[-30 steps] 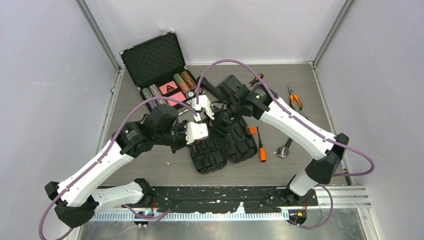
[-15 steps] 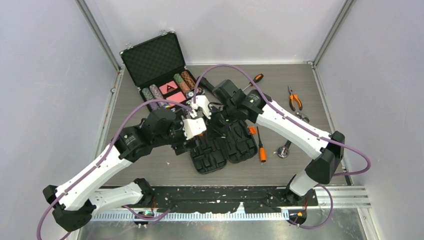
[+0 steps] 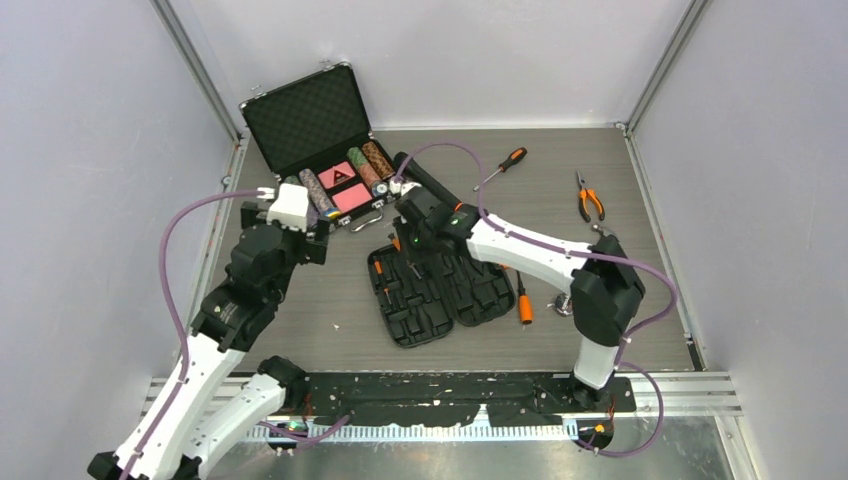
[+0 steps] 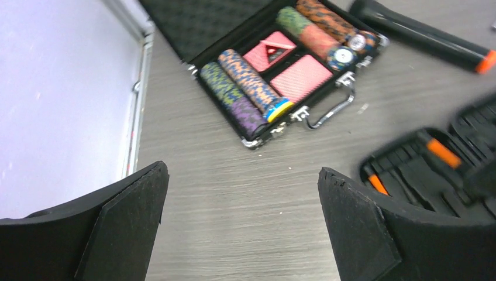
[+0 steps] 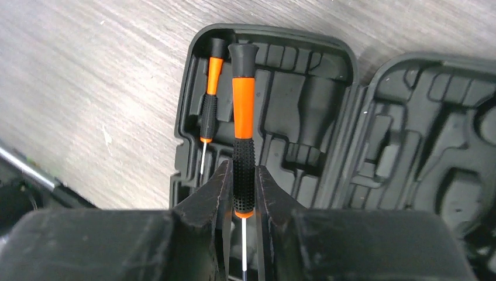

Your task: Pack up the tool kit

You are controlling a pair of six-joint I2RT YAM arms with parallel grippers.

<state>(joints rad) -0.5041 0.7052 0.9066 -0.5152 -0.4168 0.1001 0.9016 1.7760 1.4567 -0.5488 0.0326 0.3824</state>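
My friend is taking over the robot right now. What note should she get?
Left gripper: open, empty, near the poker chip case.
Right gripper: shut on a thin screwdriver above the open tool case.
Done: one smaller screwdriver lies in its slot.
Left: seat the held one, pack the orange-handled screwdriver beside the case, the far screwdriver and the pliers, then close the case.

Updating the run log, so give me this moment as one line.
left end effector: open, empty | right end effector: shut on precision screwdriver over tool case | second screwdriver: seated in slot
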